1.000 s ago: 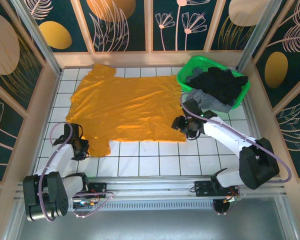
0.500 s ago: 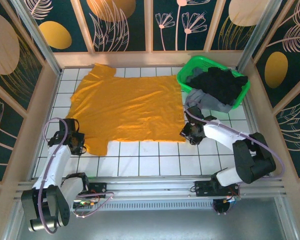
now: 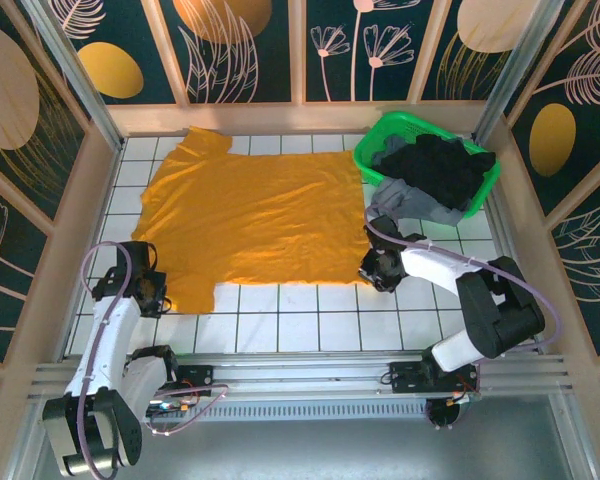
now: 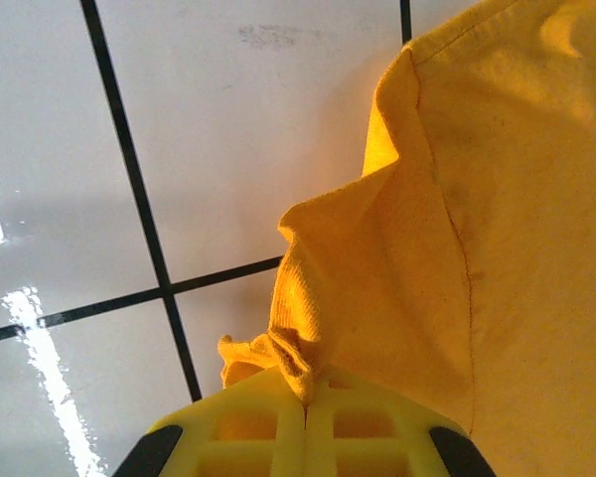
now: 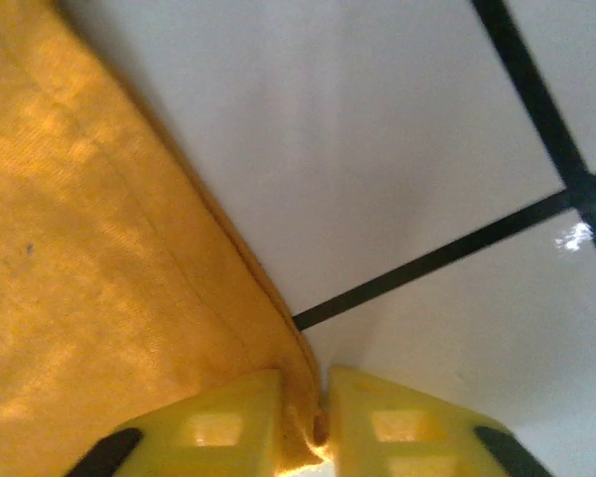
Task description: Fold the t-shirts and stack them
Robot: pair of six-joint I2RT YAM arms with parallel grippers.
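White arms [image 3: 435, 268], black joints [image 3: 500, 315], lilac cables [image 3: 85, 270], yellow jaws.

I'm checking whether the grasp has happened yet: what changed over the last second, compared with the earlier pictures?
The left gripper edged left and shut on the near sleeve of the mustard-orange t-shirt; the right gripper drew toward the near edge to the hem corner and is closing on it. The shirt lies flat as before; the green basket and its dark t-shirts are unchanged.

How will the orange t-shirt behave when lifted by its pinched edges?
Probably floppy: the orange t-shirt bunches into folds where the left gripper pinches it. Spread wide, it likely sags between grips. Slipping seems possible at the right gripper, which is closing on only a thin hem.
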